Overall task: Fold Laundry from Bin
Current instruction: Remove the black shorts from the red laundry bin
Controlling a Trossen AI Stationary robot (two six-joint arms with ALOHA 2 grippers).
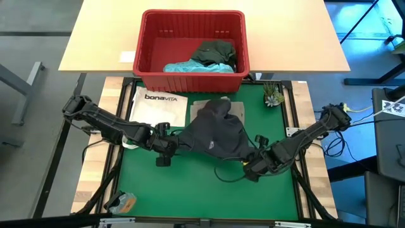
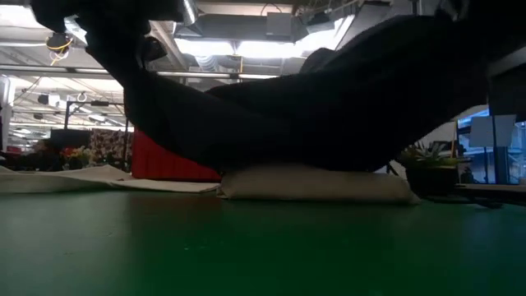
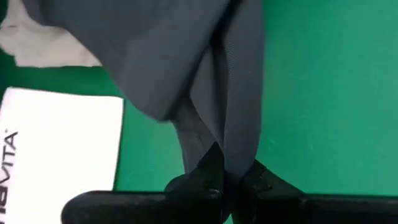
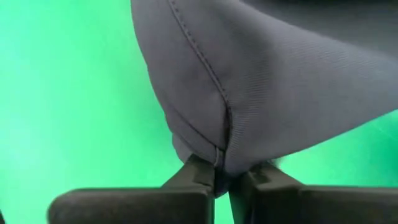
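A dark grey garment (image 1: 215,134) hangs stretched between my two grippers over the green mat (image 1: 190,190). Its far part (image 1: 218,107) sags onto a folded khaki garment (image 2: 316,185). My left gripper (image 1: 172,145) is shut on the garment's left end and my right gripper (image 1: 253,163) on its right end. The red bin (image 1: 193,79) stands beyond the mat on the far side, with a dark green garment (image 1: 215,52) and a turquoise one (image 1: 193,65) inside. My left gripper pinches a bunched fold of the grey garment (image 3: 231,152) between its two fingers, coming from above and slanting down. The cloth runs away from the fingers in long creases, raised off the mat. My right gripper pinches a seamed corner of the garment (image 4: 219,149) between its two fingers, pointing steeply down. The cloth spreads away from the fingers above the mat; the seam runs straight into the pinch.
A white "bonaVITA" tote bag (image 1: 158,106) lies flat on the mat's far left. A small potted plant (image 1: 273,95) stands at the mat's far right corner. A small orange-brown object (image 1: 123,202) lies near the front left corner.
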